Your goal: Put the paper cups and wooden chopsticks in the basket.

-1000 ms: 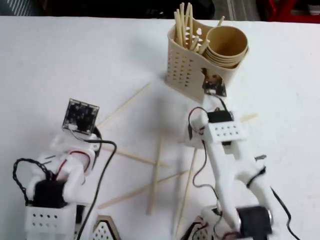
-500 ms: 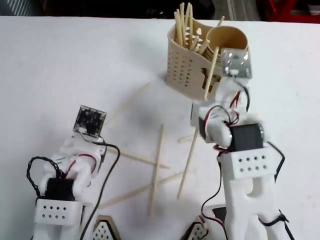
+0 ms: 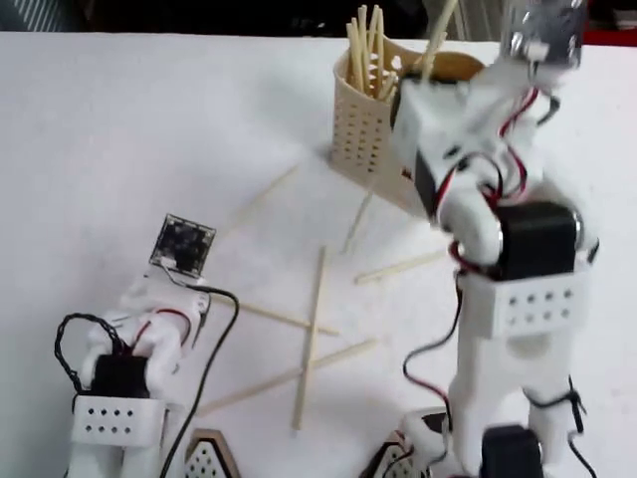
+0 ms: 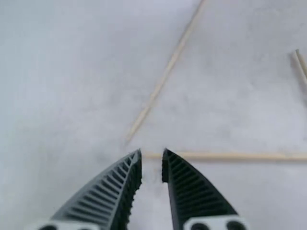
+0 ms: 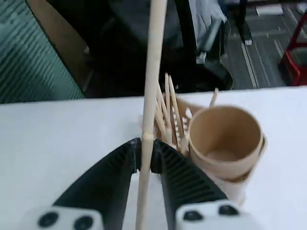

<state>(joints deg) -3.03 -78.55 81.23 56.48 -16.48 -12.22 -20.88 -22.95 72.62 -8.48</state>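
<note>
Paper cups (image 5: 225, 139), nested in a single stack, are shown standing in the basket (image 3: 360, 134), which is set on the far part of the white table (image 3: 119, 119). A bundle of upright chopsticks (image 3: 365, 45) is lodged in the basket just beside the stack. The right gripper (image 5: 146, 143) is raised over the basket, its jaws clamped on a single held chopstick (image 5: 156, 57). This stick is gripped partway along its length and kept nearly upright, with its upper end well above the basket rim; whether its lower end touches anything cannot be told. Several loose chopsticks (image 3: 311, 339) are left lying flat on the table between the basket and the arm bases: one long stick is crossed by two others near the middle, and two more are scattered closer to the basket. The left gripper (image 4: 151, 160) is held low over the table, its jaws parted by a narrow gap with nothing between them. The end of one lying stick (image 4: 230, 155) is seen just beyond the fingertips, and an oblique stick (image 4: 165, 72) lies farther off
</note>
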